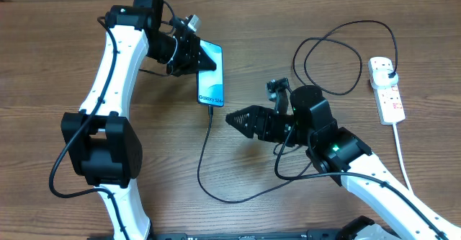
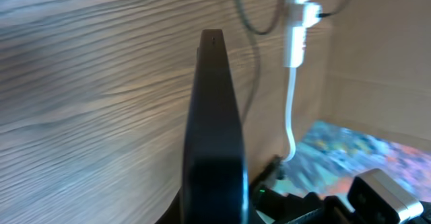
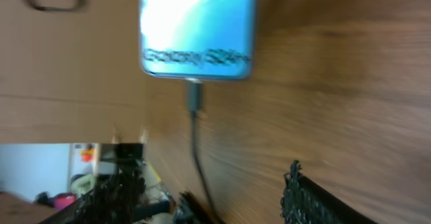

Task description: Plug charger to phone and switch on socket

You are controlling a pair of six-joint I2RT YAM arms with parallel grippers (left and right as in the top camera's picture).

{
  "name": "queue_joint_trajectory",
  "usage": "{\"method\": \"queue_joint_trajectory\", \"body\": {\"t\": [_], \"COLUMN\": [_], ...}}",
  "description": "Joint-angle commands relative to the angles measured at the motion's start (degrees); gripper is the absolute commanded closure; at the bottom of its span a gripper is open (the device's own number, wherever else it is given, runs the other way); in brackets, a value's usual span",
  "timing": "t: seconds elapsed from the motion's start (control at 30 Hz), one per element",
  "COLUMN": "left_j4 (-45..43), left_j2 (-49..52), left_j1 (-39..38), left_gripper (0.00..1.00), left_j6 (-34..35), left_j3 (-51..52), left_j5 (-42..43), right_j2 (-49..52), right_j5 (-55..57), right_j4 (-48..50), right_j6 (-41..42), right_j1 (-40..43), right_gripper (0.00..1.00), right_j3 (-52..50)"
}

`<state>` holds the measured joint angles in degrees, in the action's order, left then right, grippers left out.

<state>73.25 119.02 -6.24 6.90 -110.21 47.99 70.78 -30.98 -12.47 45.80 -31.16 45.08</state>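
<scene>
White links, blk joint housings, blk cables: L arm (image 1: 108, 63), R arm (image 1: 382, 186); green LED (image 1: 334, 148).

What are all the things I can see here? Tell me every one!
Slim rectangular phone with lit screen: one, blue-white, left of centre, its top end in the left gripper.
Long thin charger cable: one, black, plugged into the phone's bottom end, looping over to the power strip.
Elongated plastic power strip: one, white with red marks, far right, with the white plug in it.
Wooden table: one, brown, under everything.
Left gripper: one, black, shut on the phone.
Right gripper: one, black, open, near the phone's bottom end, holding nothing.
</scene>
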Motion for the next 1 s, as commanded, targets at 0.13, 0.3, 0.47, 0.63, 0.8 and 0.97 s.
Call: {"method": "queue_joint_trajectory", "body": {"t": [0.13, 0.3, 0.47, 0.63, 0.8, 0.97], "left_j4": [-8.5, -14.7, -18.0, -19.5, -22.3, -23.8], "left_j2": [-2.1, -2.1, -2.0, -2.0, -2.0, -2.0], "left_j1": [0.3, 0.5, 1.4, 2.6, 2.8, 2.7], "left_gripper": [0.96, 0.96, 0.96, 0.96, 0.96, 0.96], "left_j6": [-1.1, -1.1, -1.1, 0.0, 1.1, 1.5], "left_j3": [10.3, 16.1, 19.3, 21.0, 22.6, 25.1], "left_j5": [-5.7, -6.7, -7.1, -9.5, -11.1, -11.1], "right_j2": [1.1, 2.8, 4.4, 6.2, 6.7, 6.9], "right_j5": [6.8, 7.0, 7.0, 7.0, 7.9, 8.1], "right_j4": [-7.6, -8.7, -8.7, -8.7, -8.7, -8.3], "right_j6": [-5.6, -5.6, -5.6, -5.6, -5.4, -5.4], "right_j1": [0.1, 0.0, 0.0, 0.0, 0.0, 0.0], "right_gripper": [0.28, 0.28, 0.28, 0.28, 0.28, 0.25], "right_j3": [-0.2, -0.5, -0.5, -0.5, -0.5, -0.5]}}
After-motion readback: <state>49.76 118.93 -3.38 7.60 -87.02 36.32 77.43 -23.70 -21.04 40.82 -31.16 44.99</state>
